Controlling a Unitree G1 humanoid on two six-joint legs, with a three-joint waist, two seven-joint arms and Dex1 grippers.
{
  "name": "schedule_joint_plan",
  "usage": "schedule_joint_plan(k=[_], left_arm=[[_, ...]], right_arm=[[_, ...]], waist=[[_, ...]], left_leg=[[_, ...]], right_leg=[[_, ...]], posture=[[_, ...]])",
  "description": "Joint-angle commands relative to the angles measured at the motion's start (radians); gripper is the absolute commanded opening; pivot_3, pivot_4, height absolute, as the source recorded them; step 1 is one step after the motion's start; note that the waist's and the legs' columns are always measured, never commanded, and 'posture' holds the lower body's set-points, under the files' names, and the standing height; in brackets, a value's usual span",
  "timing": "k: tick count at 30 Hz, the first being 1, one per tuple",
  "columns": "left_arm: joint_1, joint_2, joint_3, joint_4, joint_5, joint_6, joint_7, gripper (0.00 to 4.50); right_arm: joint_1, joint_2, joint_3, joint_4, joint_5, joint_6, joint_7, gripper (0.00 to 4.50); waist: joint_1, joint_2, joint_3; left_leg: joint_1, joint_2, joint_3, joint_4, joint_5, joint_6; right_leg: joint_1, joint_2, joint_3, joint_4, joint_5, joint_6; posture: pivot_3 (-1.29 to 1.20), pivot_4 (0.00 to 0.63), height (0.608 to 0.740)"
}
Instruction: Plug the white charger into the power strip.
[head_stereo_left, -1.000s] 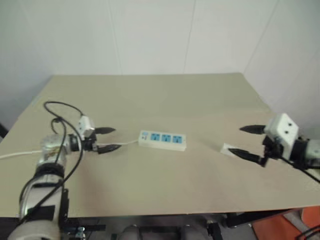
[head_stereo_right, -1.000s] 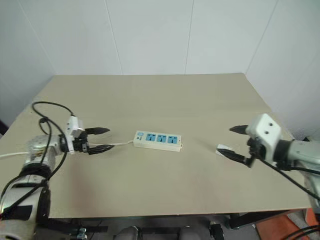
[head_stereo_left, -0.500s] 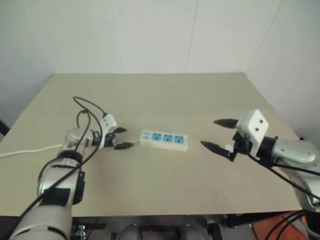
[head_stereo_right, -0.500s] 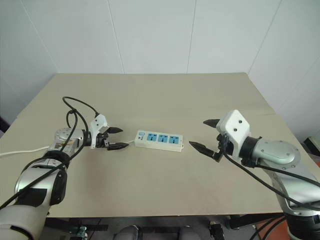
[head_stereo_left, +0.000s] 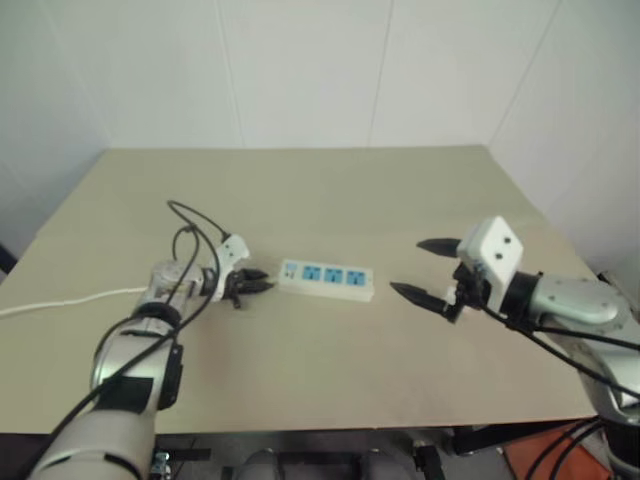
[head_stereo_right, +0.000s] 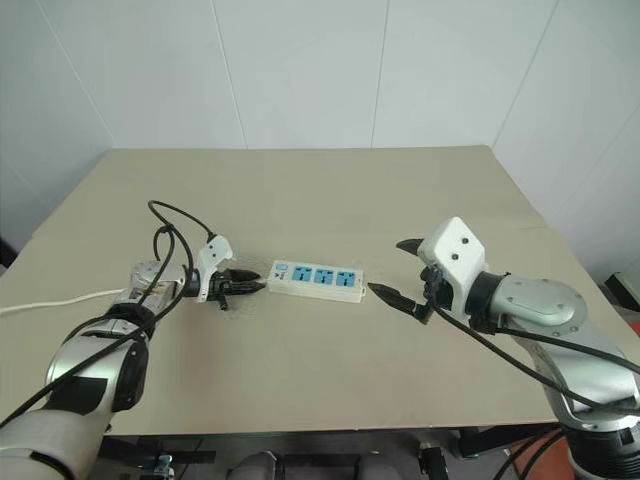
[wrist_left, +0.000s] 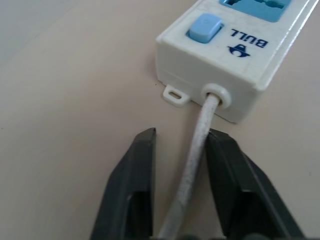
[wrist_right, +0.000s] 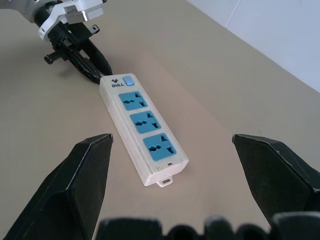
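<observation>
A long white plastic power strip (head_stereo_left: 326, 279) with three blue socket faces (wrist_right: 145, 122) lies flat near the middle of the wide beige tabletop (head_stereo_left: 320, 190). Its end with the small blue switch (wrist_left: 205, 27) is turned towards the robot's left.

The left gripper (head_stereo_right: 255, 287) sits low over the table just off that switch end. Its two black fingers (wrist_left: 135, 175) are drawn in narrow around the thin white cord (wrist_left: 192, 150) where it leaves the strip. The cord runs between them and one finger lies against it (a sliver of table shows on the other side near the tips). The fingertips stop just short of the strip's end wall. Beyond the arm, the cord trails off across the table towards the left edge.

The right gripper (head_stereo_left: 407, 266) hangs above the table on the strip's far side, near its end but apart from it. Its fingers are spread wide with nothing between them, and its wrist view looks straight along the strip.

The small white boxy charger (head_stereo_left: 453, 296) is mostly hidden. A scrap of white shows on the table just under the right gripper's housing, and I cannot tell how it lies.
</observation>
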Motion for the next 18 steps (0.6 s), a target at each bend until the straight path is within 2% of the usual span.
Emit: schedule_joint_plan(k=[1,3,12,17,18], left_arm=[[0.015,0.01,0.009,0.005,0.006,0.024,-0.015,0.14],[0.018,0.017,0.007,0.003,0.009,0.017,-0.033,0.02],[0.026,0.09,0.055,-0.062,-0.083,-0.029,-0.388,0.02],[0.114,0.159,-0.028,-0.259,-0.158,0.044,-0.466,0.02],[0.173,0.187,-0.055,-0.391,-0.213,0.121,-0.466,0.02]], right_arm=[[-0.017,-0.002,0.005,-0.024,0.0,0.01,-0.013,4.5],[-0.019,-0.001,0.008,-0.022,0.002,0.011,-0.015,4.5],[-0.019,0.021,0.032,-0.019,-0.001,0.016,-0.031,4.5],[-0.016,0.035,0.057,-0.001,-0.013,0.005,-0.033,4.5],[-0.018,0.041,0.065,0.006,-0.016,0.003,-0.033,4.5]], waist=[[-0.001,0.0,0.0],[-0.002,0.0,0.0],[-0.004,0.0,0.0],[-0.004,0.0,0.0],[-0.004,0.0,0.0]], left_leg=[[0.0,0.0,0.0,0.0,0.0,0.0],[0.0,0.0,0.0,0.0,0.0,0.0],[-0.003,0.0,0.0,-0.002,0.0,0.0],[-0.005,0.0,0.0,-0.002,0.0,0.0],[-0.005,0.0,0.0,-0.002,0.0,0.0]], right_leg=[[0.0,0.0,0.0,0.0,0.0,0.001],[0.0,0.0,0.0,0.0,-0.001,0.001],[-0.004,0.0,0.0,-0.001,0.001,-0.002],[-0.005,0.0,0.0,-0.001,0.001,-0.002],[-0.005,0.0,0.0,-0.001,0.001,-0.002]], posture=[[0.0,0.15,0.74],[0.0,0.15,0.74],[0.0,0.15,0.74],[0.0,0.15,0.74],[0.0,0.15,0.74]])
